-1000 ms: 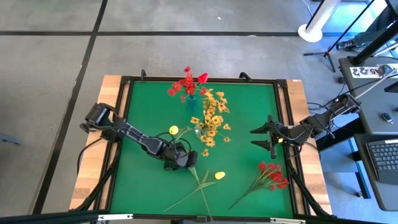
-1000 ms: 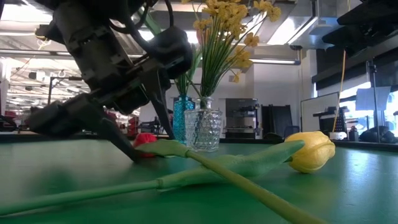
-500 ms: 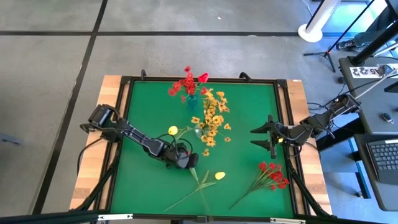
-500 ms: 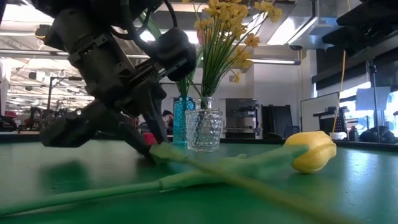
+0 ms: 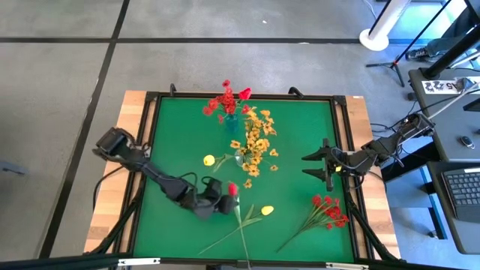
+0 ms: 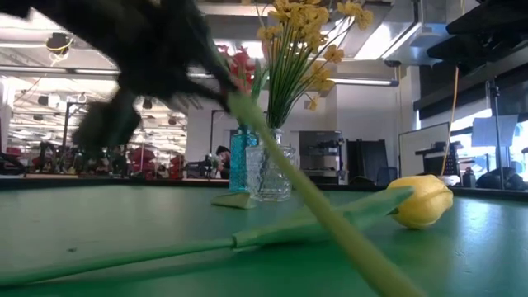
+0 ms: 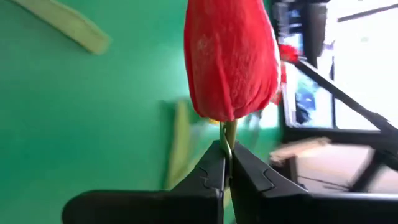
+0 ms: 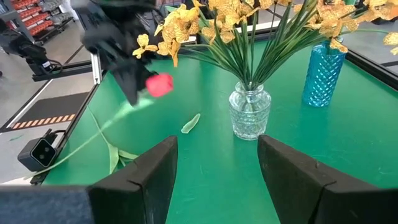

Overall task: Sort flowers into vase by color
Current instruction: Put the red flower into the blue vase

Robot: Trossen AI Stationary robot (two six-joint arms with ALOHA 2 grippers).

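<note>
My left gripper point(image 5: 225, 198) is shut on a single red bud point(image 5: 232, 189) on a long green stem point(image 5: 242, 229), held above the table near its middle front. A blue vase point(image 5: 230, 121) with red blooms and a clear vase point(image 5: 241, 157) with yellow-orange blooms stand farther back. One yellow bud point(image 5: 268, 211) lies on its stem at the front, another point(image 5: 209, 160) left of the clear vase. A red cluster point(image 5: 330, 211) lies flat at the front right. My right gripper point(image 5: 324, 166) waits open at the right. My left gripper pinches the stem just below the red bud point(image 7: 226, 144) between its two fingertips point(image 7: 211, 169). The fingers lie across the stem. The bud end is lifted clear, and the stem slopes down from it toward the table's near edge point(image 6: 346, 239).
A loose green leaf point(image 8: 191, 122) lies on the green mat in front of the clear vase point(image 8: 250, 112). The yellow bud's stem point(image 6: 165, 252) crosses under the lifted one. A raised dark frame point(image 5: 341, 101) borders the mat.
My left gripper has shut on the stem below the red bud, then risen, rolled and drawn toward the table's near edge. The bud end has come up off the mat and the stem now slants, its lower part staying low near the front edge.
</note>
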